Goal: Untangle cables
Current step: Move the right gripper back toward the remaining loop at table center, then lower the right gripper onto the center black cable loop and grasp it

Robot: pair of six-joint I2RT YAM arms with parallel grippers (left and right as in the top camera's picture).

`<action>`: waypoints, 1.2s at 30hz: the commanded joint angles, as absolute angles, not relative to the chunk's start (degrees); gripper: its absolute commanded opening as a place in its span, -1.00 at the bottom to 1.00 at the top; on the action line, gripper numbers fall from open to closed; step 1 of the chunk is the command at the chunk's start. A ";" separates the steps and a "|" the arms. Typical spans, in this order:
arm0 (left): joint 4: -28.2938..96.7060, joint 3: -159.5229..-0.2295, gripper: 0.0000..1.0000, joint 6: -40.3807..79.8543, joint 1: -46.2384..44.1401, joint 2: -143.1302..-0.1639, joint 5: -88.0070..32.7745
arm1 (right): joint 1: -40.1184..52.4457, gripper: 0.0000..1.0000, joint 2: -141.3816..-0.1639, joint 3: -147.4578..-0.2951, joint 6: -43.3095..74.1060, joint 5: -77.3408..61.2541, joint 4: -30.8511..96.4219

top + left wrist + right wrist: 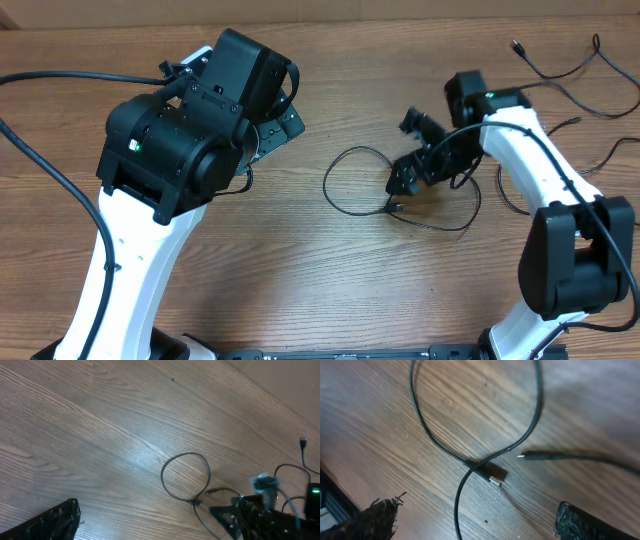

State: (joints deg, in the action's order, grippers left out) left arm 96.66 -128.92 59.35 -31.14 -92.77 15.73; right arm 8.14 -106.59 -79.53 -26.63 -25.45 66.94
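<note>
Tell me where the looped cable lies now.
In the overhead view, the looped cable lies near the middle of the table, close beside the right gripper, on its left; its jaws stand open.

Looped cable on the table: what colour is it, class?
The looped cable is black, its plug tip silver; best seen in the right wrist view.

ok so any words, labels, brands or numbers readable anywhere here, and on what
none: no word, label, brand or number is readable in any view.
left arm: only a small green light, no lettering visible.
right arm: likewise a green light, no lettering.
cables and the plug end: no marking can be made out.
table: wood grain, no print.
</note>
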 commanded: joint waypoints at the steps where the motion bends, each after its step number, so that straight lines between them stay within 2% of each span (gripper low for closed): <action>1: 96.79 -129.10 0.99 58.24 -31.14 -92.62 16.93 | 8.51 1.00 -106.54 -76.53 -26.85 -25.08 65.41; 4: 96.79 -129.10 1.00 58.24 -31.14 -92.62 16.93 | 8.58 0.79 -106.54 -73.76 -25.10 -25.28 63.42; 16: 96.79 -129.10 1.00 58.24 -31.14 -92.62 16.93 | 9.58 0.81 -106.54 -71.02 -25.17 -28.32 62.26; 22: 96.79 -129.10 0.99 58.24 -31.14 -92.62 16.93 | 11.73 0.80 -106.54 -66.96 -25.12 -28.45 57.21; 36: 96.79 -129.10 0.99 58.24 -31.14 -92.62 16.93 | 20.08 0.59 -106.54 -65.95 -25.06 -25.58 55.40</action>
